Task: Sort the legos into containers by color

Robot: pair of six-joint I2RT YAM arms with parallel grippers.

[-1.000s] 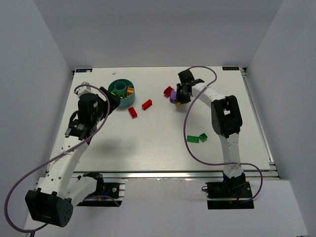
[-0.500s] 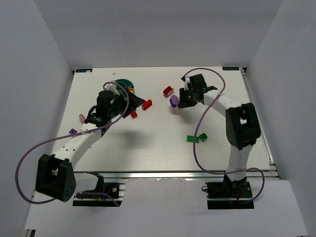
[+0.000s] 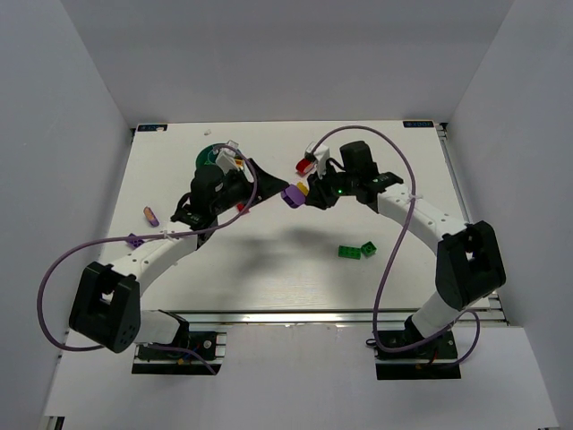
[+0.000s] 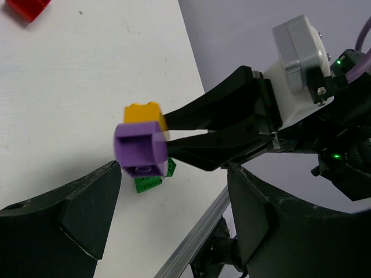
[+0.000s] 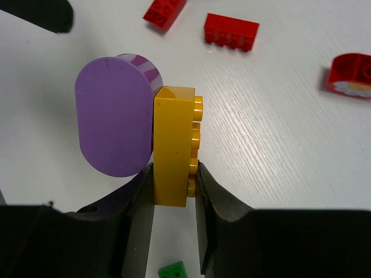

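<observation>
Right wrist: right claw (image 5: 174, 180) grasps yellow brick (image 5: 173, 139), purple piece (image 5: 113, 116) attached; left wrist: left claw (image 4: 174, 191) released.

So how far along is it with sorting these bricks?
The teal cup seems to hold a few already. The right gripper holds a yellow brick stuck to a purple brick, the open left gripper beside them. Red bricks and green bricks lie loose on the table.

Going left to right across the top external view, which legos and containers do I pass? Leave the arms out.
small orange-and-purple piece → teal cup → joined purple and yellow bricks, held above the table → flat green plate → green brick. The red brick is left out because it is about as far across as the held pair.
</observation>
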